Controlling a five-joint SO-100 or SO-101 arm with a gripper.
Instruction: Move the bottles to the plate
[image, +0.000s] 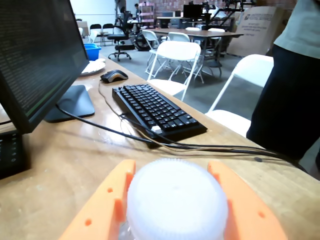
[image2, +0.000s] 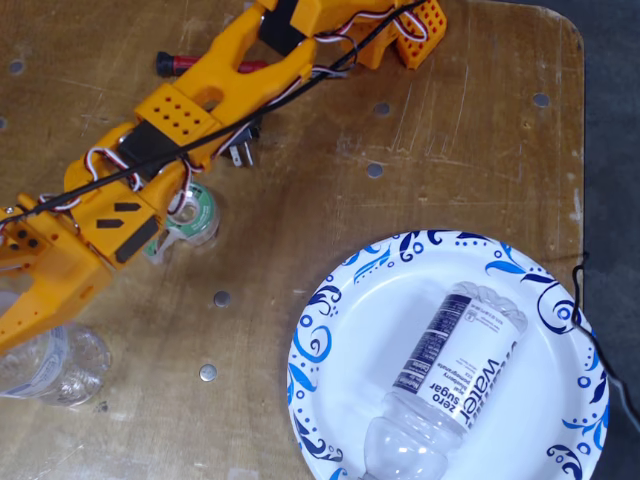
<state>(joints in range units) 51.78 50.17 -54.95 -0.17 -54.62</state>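
Note:
In the wrist view a whitish ribbed cap of a clear bottle (image: 175, 200) fills the space between my orange fingers, and my gripper (image: 172, 172) is closing on it. The fixed view shows the same bottle (image2: 62, 365) at the lower left of the table, under my gripper (image2: 12, 335), well away from the plate. The white plate (image2: 312, 335) with a blue swirl rim sits at the lower right. A second bottle (image2: 455, 365) with a white "zero sugar Water" label lies on its side on the plate.
A green tape dispenser (image2: 195, 215) sits under the arm beside a plug. A red and black tool (image2: 200, 63) lies at the top. The wrist view shows a monitor (image: 35, 55), keyboard (image: 155, 110), mouse (image: 114, 76), cables and a standing person (image: 295, 75) ahead.

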